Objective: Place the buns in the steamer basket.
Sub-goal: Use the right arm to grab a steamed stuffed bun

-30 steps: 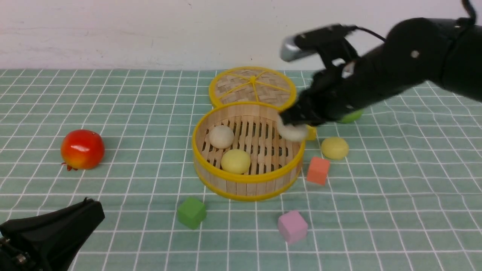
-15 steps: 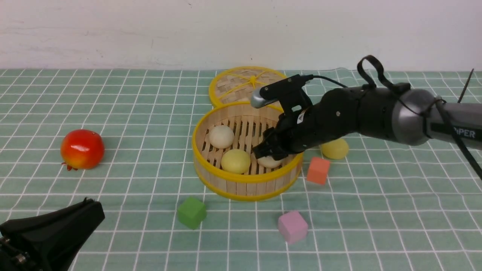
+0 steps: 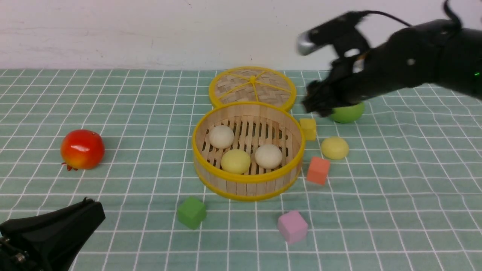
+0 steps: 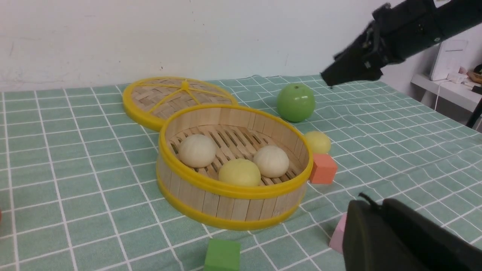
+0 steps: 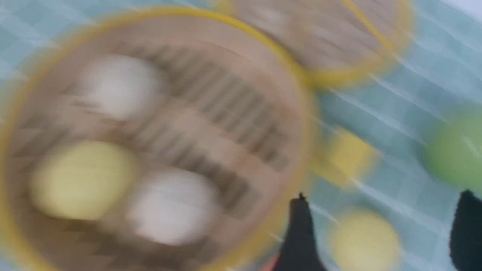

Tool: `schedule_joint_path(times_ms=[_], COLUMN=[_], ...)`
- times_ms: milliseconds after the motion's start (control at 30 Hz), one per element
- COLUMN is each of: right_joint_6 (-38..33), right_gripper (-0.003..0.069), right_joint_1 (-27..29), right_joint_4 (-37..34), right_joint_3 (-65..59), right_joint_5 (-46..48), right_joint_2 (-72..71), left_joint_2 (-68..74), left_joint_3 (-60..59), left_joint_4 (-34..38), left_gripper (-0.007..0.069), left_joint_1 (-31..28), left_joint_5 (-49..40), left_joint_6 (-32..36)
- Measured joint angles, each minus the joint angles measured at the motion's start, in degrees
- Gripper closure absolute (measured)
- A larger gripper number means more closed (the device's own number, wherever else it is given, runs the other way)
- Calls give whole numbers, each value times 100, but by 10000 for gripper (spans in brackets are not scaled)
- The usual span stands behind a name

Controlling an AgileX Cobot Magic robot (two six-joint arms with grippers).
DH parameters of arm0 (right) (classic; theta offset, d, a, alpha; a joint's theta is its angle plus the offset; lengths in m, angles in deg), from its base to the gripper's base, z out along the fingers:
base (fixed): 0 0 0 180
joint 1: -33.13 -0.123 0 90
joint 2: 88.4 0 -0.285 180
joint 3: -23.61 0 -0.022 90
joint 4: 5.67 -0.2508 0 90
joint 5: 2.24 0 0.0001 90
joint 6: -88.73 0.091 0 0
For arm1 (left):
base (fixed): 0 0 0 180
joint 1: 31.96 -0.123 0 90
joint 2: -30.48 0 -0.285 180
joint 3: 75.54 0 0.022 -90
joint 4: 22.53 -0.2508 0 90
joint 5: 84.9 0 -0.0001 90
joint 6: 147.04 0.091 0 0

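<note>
Three buns (image 3: pixel 268 156) lay in the basket (image 3: pixel 246 180); the fourth bun (image 3: pixel 334 147) lay outside at its 3 o'clock. My right gripper (image 3: pixel 318 107) hung beyond, open-jawed and empty. I judged it best to descend vertically, straddle the dome and clear the orange cube (image 3: pixel 318 170).

Pastels on a green tablecloth (image 3: pixel 131 105) gridded in white.
The steamer basket (image 3: pixel 246 180) is tan slats with yellow rims, holding two off-white buns (image 3: pixel 221 136) (image 3: pixel 268 156) and a pale yellow bun (image 3: pixel 235 161); a matching yellow bun (image 3: pixel 334 147) lies right of centre. Green cube (image 3: pixel 191 212), pink cube (image 3: pixel 292 226), orange cube (image 3: pixel 318 170), yellow cube (image 3: pixel 308 128). The apple (image 3: pixel 348 113) is glossy green, the fruit (image 3: pixel 82 149) at left red-orange.
</note>
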Motion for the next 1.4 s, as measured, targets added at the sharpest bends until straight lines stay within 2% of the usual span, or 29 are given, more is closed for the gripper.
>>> schedule_joint_path(times_ms=[100, 233, 567, 1033, 1133, 1267, 1333, 1400], right_joint_6=[381, 448, 484, 273, 243, -27, -128, -182], right_gripper=[269, 305, 309, 326, 406, 592, 648, 657], right_joint_1=[423, 574, 584, 584, 584, 584, 584, 584], right_joint_4=[74, -31, -135, -322, -321, -314, -314, -314], right_joint_3=[0, 160, 922, 964, 964, 964, 964, 964], right_joint_5=[192, 221, 79, -150, -150, -77, -30, 67], right_joint_2=[421, 1019, 1698, 2043, 2043, 2021, 1953, 1788], left_joint_2=[0, 0, 0, 0, 0, 0, 0, 0], left_joint_3=[0, 0, 0, 0, 0, 0, 0, 0], left_joint_4=[0, 0, 0, 0, 0, 0, 0, 0], left_gripper=[586, 586, 585, 564, 559, 554, 553, 550], left_joint_1=[0, 0, 0, 0, 0, 0, 0, 0], left_joint_5=[0, 0, -5, -5, -5, -5, -5, -5], left_joint_6=[0, 0, 0, 0, 0, 0, 0, 0])
